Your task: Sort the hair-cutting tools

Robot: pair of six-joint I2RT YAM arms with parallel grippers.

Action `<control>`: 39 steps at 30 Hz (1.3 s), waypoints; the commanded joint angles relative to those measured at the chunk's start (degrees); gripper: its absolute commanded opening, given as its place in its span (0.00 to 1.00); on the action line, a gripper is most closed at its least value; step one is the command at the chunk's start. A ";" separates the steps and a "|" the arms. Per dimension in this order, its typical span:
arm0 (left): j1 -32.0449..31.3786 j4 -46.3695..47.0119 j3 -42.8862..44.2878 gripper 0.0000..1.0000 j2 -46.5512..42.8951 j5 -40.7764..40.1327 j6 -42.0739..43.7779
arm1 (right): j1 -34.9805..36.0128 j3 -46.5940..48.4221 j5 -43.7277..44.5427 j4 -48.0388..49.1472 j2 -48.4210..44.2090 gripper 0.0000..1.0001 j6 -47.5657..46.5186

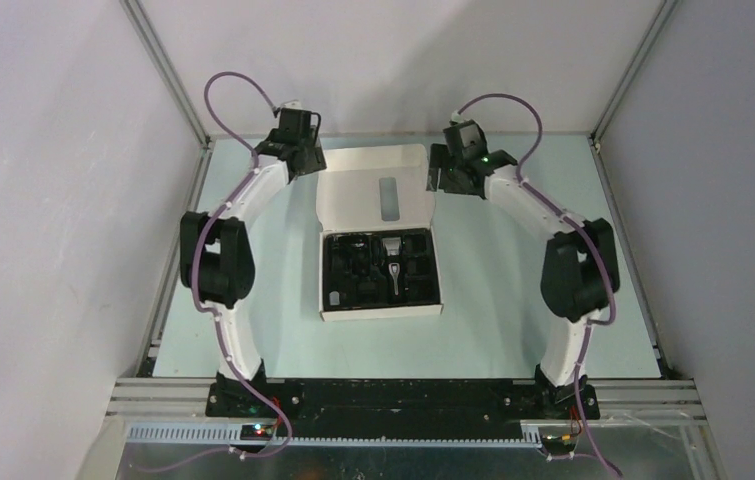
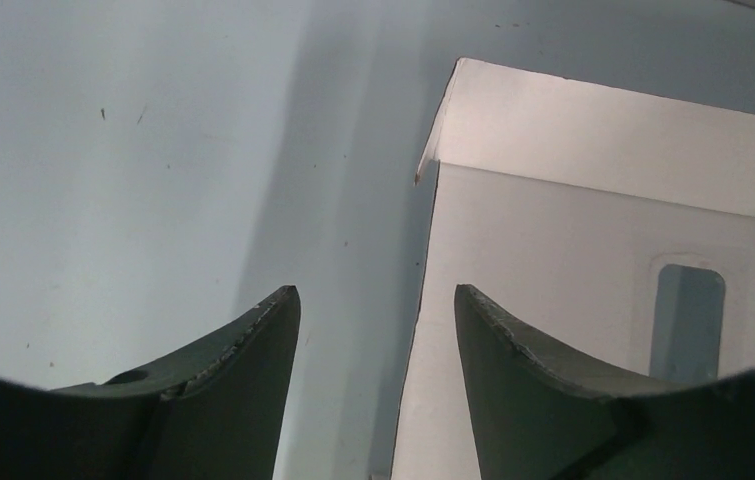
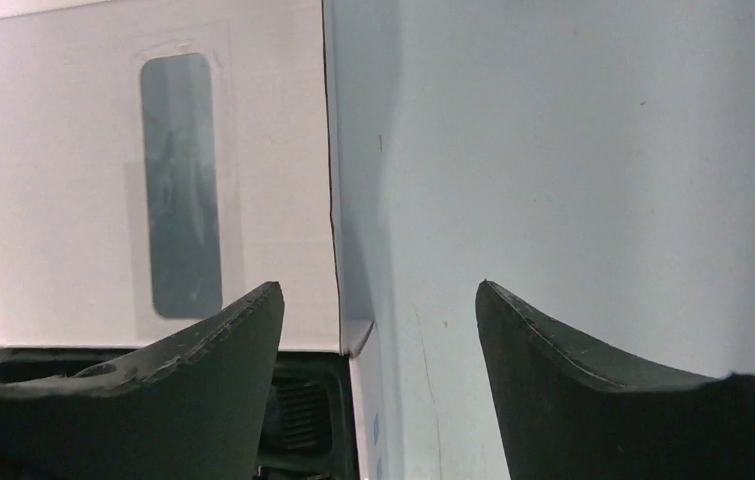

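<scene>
Top cam: white cardboard box [image 1: 381, 313] sits open mid-way across the pale blue-green table [image 1: 513, 300], between the two arms. Its lid flap [image 1: 358, 190] is folded back toward the far side, w/ a slim rectangular window cut-out [image 1: 388, 198] in it. Black tray [image 1: 331, 298] fills the box base.

Slim silver-and-black clipper [image 1: 393, 264] lies in the tray's centre slot, lengthwise, wider silver end toward the lid. Small black plastic attachments [image 1: 358, 262] sit in tray pockets on both sides of it. They're black on black, so can't count them or tell which pocket is which.

Left gripper [image 2: 375, 300]: at the lid flap's far-left corner, pointing down. Fingers [image 2: 243, 380] are apart w/ nothing held. The lid's left edge runs under the gap, so the outer finger is over bare table and the inner one over the lid. The window shows just past the inner finger. Can't tell if the tips touch anything.

Right gripper [image 3: 378, 290]: mirrored at the lid's right edge, well short of where lid meets tray. Fingers [image 3: 573, 380] are apart, also empty. The inner finger is over the lid, the outer one over bare table. The lid edge runs down through the gap. Contact is unclear here too.

Both grippers are well apart from the clipper and attachments.
</scene>
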 commanded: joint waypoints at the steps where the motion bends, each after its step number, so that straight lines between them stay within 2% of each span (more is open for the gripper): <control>1: -0.79 1.21 4.15 0.64 3.22 -0.18 2.73 | 1.38 8.76 5.66 -5.08 6.21 0.74 -1.77; 5: -1.32 1.36 6.38 0.64 6.34 0.05 2.75 | 1.54 17.13 7.08 -6.46 12.17 0.70 -2.26; 10: -1.52 0.42 10.31 0.60 10.15 0.27 2.65 | 1.50 20.97 9.48 -4.34 17.61 0.64 -3.15; 13: -1.93 0.22 12.17 0.53 12.53 -0.18 3.27 | 1.48 23.80 9.73 -3.66 19.87 0.62 -3.57; 21: -2.10 -1.23 18.16 0.43 17.42 -0.80 3.54 | 1.37 30.03 9.35 -0.56 26.47 0.60 -4.66; 26: -2.11 -1.19 18.94 0.26 18.85 -0.04 3.84 | 1.23 32.13 8.37 1.19 28.83 0.57 -6.02; 29: -2.17 -0.91 18.19 0.15 17.69 0.81 4.20 | 1.06 33.28 7.74 0.42 29.42 0.40 -6.28; 30: -2.25 -0.74 17.67 0.07 17.18 0.85 4.57 | 1.14 33.35 7.60 0.34 29.00 0.35 -6.40; 32: -2.42 0.76 15.41 0.02 14.79 0.46 5.18 | 1.31 33.13 7.25 0.02 27.84 0.24 -6.68; 36: -2.59 3.68 10.67 0.00 9.39 -0.05 5.15 | 2.13 31.82 7.51 -0.56 24.53 0.09 -7.60; 39: -3.09 5.17 7.01 0.00 4.50 -0.36 4.61 | 3.11 29.04 9.02 -0.02 21.50 0.06 -8.60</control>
